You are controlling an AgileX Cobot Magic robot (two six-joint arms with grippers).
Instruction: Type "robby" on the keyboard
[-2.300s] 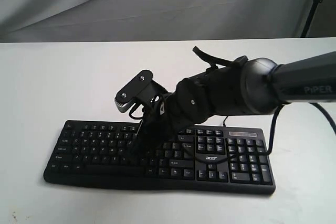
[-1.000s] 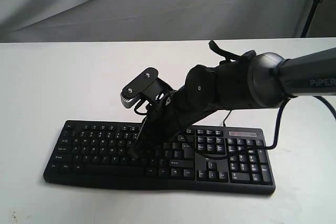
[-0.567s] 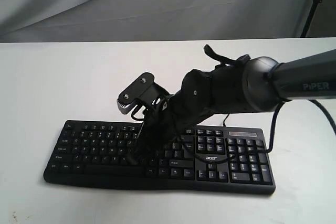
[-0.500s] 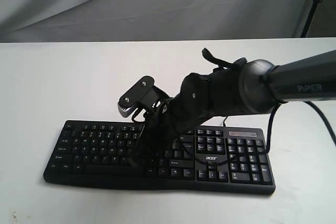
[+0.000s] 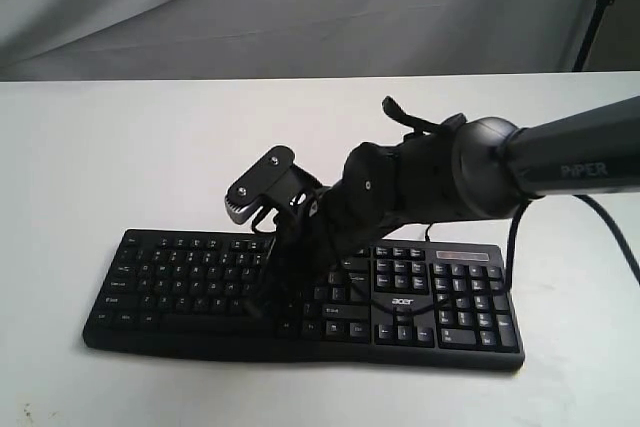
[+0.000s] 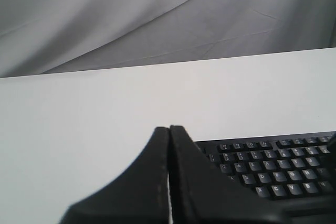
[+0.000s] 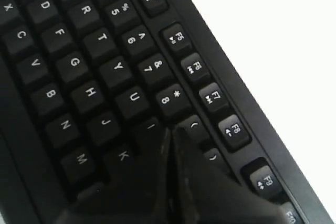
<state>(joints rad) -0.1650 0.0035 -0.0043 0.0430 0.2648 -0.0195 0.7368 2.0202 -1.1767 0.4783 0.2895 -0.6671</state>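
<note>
The black keyboard [image 5: 180, 277] with white legends and an "acer" logo lies on the white table, near its front edge. My right arm reaches across it from the right. My right gripper [image 5: 260, 303] is shut and points down onto the letter keys. In the right wrist view the keyboard [image 7: 89, 45] fills most of the frame, and the right gripper [image 7: 170, 129] has its tip low over the keys, between the I and 9 keys. My left gripper [image 6: 169, 128] is shut and empty, hanging off the keyboard's [image 6: 273, 171] left end. It is out of the exterior view.
The white table [image 5: 120, 147] stretches bare behind and left of the keyboard. A grey cloth backdrop [image 5: 300, 7] hangs behind. A black stand leg [image 5: 598, 2] is at the far right. A black cable [image 5: 516, 247] hangs from the right arm beside the number pad.
The right arm has sunk, and its shut gripper tip has dropped lower onto the letter keys. The keyboard has not moved.
</note>
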